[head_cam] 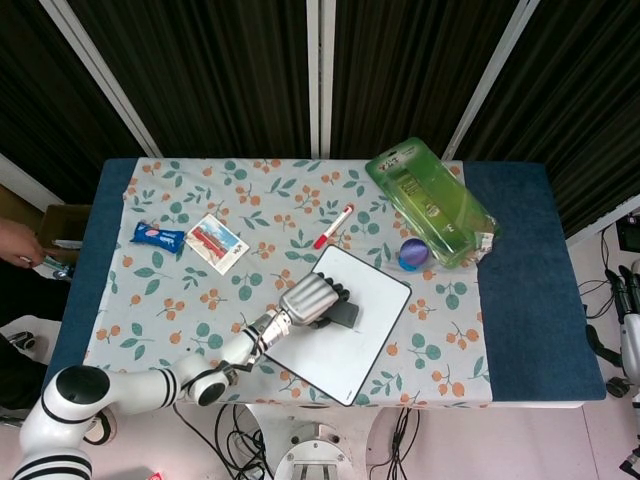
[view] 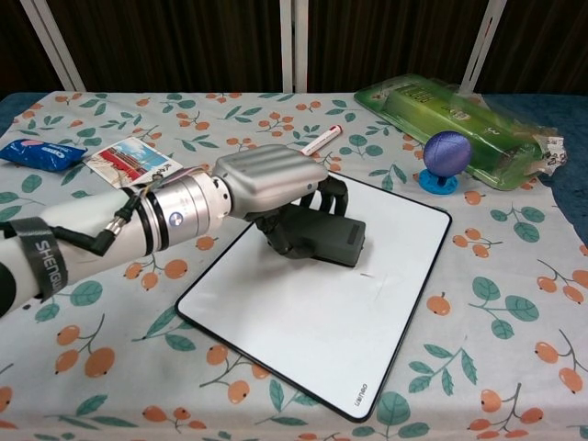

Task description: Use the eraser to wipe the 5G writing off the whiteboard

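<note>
My left hand (view: 271,179) grips the eraser (view: 322,239), pressed flat on the whiteboard (view: 303,322). A faint mark (view: 369,274) lies just right (keep pressure even); I should sweep there.

This looks like a robotics lab staged as a test station. The surface (head_cam: 520,300) wears a floral cloth over blue padding, black curtains (head_cam: 220,70) with white poles close off the back, and loose cables (head_cam: 400,440) trail across the pale floor below its front edge.
</note>
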Motion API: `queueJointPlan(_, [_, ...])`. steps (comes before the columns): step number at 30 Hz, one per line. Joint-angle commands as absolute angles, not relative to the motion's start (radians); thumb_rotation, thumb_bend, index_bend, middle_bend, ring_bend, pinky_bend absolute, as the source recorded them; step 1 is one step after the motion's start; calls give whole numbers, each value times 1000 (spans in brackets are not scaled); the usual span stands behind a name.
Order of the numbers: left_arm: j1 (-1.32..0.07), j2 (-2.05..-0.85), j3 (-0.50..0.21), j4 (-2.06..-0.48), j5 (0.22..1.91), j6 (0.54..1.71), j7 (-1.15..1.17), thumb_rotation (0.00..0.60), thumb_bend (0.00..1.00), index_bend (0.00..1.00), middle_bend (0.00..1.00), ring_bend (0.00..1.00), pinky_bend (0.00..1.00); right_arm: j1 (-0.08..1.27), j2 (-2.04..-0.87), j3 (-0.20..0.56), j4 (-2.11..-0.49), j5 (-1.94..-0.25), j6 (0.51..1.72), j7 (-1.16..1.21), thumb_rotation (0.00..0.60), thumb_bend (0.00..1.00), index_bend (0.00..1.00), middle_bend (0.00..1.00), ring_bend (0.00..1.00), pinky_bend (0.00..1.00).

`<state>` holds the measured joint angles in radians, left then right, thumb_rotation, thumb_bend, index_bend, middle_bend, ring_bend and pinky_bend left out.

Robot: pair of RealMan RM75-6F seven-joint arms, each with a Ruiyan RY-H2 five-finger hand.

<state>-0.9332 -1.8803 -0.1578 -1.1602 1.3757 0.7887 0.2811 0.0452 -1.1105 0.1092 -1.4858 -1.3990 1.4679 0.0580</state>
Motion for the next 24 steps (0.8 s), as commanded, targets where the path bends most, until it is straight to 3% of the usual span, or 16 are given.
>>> queueJointPlan(1, [-945, -1891, -168, -1127, 1359, 778, 274, 600, 472, 577, 507, 490, 568, 45, -1110, 109, -1488, -1399, 1469, 55, 600, 261, 0, 0, 0, 0])
queueJointPlan(11, [-965, -1910, -187, -1089, 1338, 780, 254, 600, 473, 582, 512, 494, 572, 43, -1111, 109, -1490, -1397, 1470, 52, 600, 261, 0, 0, 0, 0])
queueJointPlan(24, [-970, -1923, -157, -1147, 1375, 818, 268, 600, 478, 590, 521, 502, 580, 43, -1117, 109, -1478, -1387, 1458, 59, 600, 261, 0, 0, 0, 0])
